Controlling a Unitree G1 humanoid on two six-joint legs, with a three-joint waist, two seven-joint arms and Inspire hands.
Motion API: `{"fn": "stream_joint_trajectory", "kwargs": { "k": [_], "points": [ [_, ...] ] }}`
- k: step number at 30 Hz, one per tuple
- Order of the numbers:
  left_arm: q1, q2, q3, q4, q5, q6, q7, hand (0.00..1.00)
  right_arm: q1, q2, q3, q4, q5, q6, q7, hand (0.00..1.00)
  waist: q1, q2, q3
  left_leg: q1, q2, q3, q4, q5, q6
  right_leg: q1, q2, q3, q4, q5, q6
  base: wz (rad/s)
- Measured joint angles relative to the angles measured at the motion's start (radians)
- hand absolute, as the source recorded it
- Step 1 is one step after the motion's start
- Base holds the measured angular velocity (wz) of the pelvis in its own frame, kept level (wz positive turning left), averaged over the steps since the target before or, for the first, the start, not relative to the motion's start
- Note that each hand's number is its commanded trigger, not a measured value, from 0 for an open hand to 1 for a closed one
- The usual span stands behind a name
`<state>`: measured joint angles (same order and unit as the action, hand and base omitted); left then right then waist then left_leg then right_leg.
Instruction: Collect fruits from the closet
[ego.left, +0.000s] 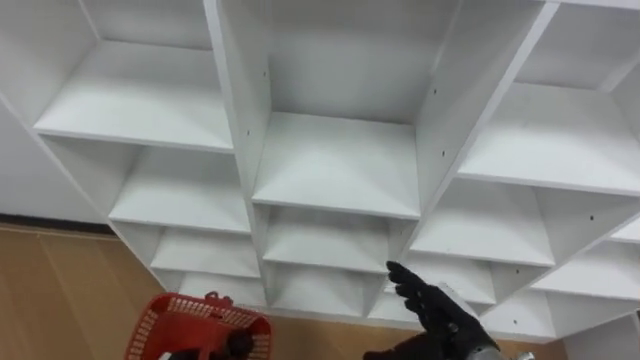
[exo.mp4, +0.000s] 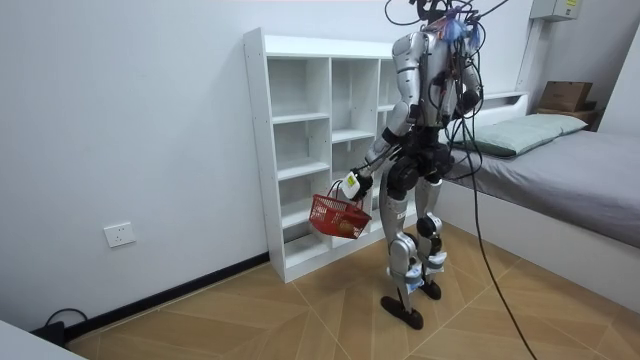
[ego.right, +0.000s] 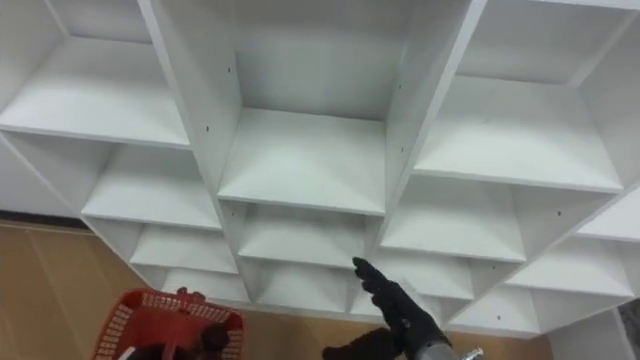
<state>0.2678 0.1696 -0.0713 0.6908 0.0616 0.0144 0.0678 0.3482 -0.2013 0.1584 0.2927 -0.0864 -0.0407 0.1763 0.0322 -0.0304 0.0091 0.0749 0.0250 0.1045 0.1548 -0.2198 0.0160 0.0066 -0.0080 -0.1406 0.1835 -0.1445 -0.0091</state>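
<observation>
I count one closet (ego.left: 335, 160), with four columns of compartments before me. There is one red basket (ego.left: 160, 325); the dark shapes in it are too unclear for me to count. I have two hands, my right hand (ego.left: 445, 315) and my left hand (exo.mp4: 352, 186). The room holds one bed (exo.mp4: 560, 170), one pillow (exo.mp4: 520, 130) and one wall socket (exo.mp4: 119, 235).

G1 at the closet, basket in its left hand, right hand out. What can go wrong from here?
1. The shelves look bare from the head; the open right hand, low by a divider, may grope blind and clip the edge.
2. The red basket hangs from the left hand close to the shelf front; a step in could knock it.
</observation>
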Motion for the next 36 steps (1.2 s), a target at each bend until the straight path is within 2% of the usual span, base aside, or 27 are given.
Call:
{"fn": "stream_joint_trajectory", "kwargs": {
  "k": [2,6,10,14,17,20,24,27,30,36],
  "points": [
    [0.019,0.000,0.014,0.000,0.057,-0.003,0.011,1.00,0.013,0.001,-0.028,0.075,-0.005,-0.011,-0.024,0.00,-0.006,0.006,-0.0097,0.006,0.000,0.002,-0.005,0.000,0.000,0.001,0.000,0.000,0.000,0.000,0.000,-0.05],
    [0.017,0.001,0.036,0.035,0.152,-0.018,0.050,1.00,0.020,0.000,-0.073,0.265,-0.003,-0.023,-0.108,0.00,-0.007,0.012,-0.0142,0.009,-0.001,0.005,-0.004,0.000,0.000,0.004,0.000,-0.001,0.002,0.000,0.000,-0.01],
    [0.019,0.002,0.035,0.107,0.151,-0.019,0.082,1.00,0.006,0.001,-0.086,0.429,0.047,-0.025,-0.162,0.00,-0.028,0.016,-0.0115,0.018,-0.001,0.004,-0.009,0.000,0.000,0.019,0.001,0.000,-0.009,0.000,0.001,0.00],
    [0.014,0.000,0.035,0.146,0.155,-0.015,0.100,1.00,-0.015,0.005,-0.105,0.529,0.083,-0.024,-0.195,0.00,-0.033,0.016,-0.0105,0.022,-0.001,0.004,-0.010,0.000,0.000,0.026,0.003,0.001,-0.017,0.002,0.002,0.00],
    [0.014,-0.006,0.035,0.171,0.226,-0.011,0.111,1.00,-0.036,0.005,-0.105,0.613,0.086,-0.022,-0.207,0.00,-0.037,0.016,-0.0105,0.024,-0.002,0.002,-0.006,0.000,0.000,0.027,0.002,0.000,-0.017,0.001,0.003,0.00],
    [0.022,-0.010,0.047,0.185,0.269,0.011,0.112,1.00,-0.069,0.007,-0.113,0.721,0.050,-0.018,-0.207,0.00,-0.046,0.016,-0.0107,0.028,-0.002,0.001,-0.006,0.000,0.000,0.031,0.002,0.001,-0.017,0.001,0.003,0.00],
    [0.020,-0.017,0.060,0.213,0.301,0.058,0.113,1.00,-0.089,0.019,-0.091,0.837,-0.119,0.065,-0.207,0.00,-0.055,0.012,-0.0080,0.049,-0.003,-0.007,-0.011,-0.001,0.000,0.045,0.002,0.004,-0.015,-0.009,0.006,0.00],
    [0.020,-0.018,0.043,0.226,0.328,0.085,0.114,1.00,-0.095,0.041,-0.091,0.847,-0.183,0.125,-0.194,0.00,-0.052,0.011,-0.0070,0.058,-0.001,0.003,-0.020,-0.003,-0.002,0.043,0.009,0.030,-0.009,-0.012,0.005,-0.14],
    [0.003,-0.019,0.021,0.250,0.348,0.109,0.112,1.00,-0.107,0.041,-0.091,0.847,-0.180,0.144,-0.184,0.00,-0.057,0.010,-0.0078,0.061,-0.001,0.000,-0.020,-0.003,-0.002,0.046,0.009,0.031,-0.010,-0.012,0.005,-0.05],
    [-0.003,-0.019,0.016,0.251,0.413,0.118,0.096,1.00,-0.143,0.042,-0.078,0.846,-0.180,0.154,-0.163,0.00,-0.055,0.006,-0.0072,0.062,-0.001,-0.001,-0.019,-0.003,-0.002,0.047,0.009,0.031,-0.010,-0.011,0.004,0.00]
  ]
}}
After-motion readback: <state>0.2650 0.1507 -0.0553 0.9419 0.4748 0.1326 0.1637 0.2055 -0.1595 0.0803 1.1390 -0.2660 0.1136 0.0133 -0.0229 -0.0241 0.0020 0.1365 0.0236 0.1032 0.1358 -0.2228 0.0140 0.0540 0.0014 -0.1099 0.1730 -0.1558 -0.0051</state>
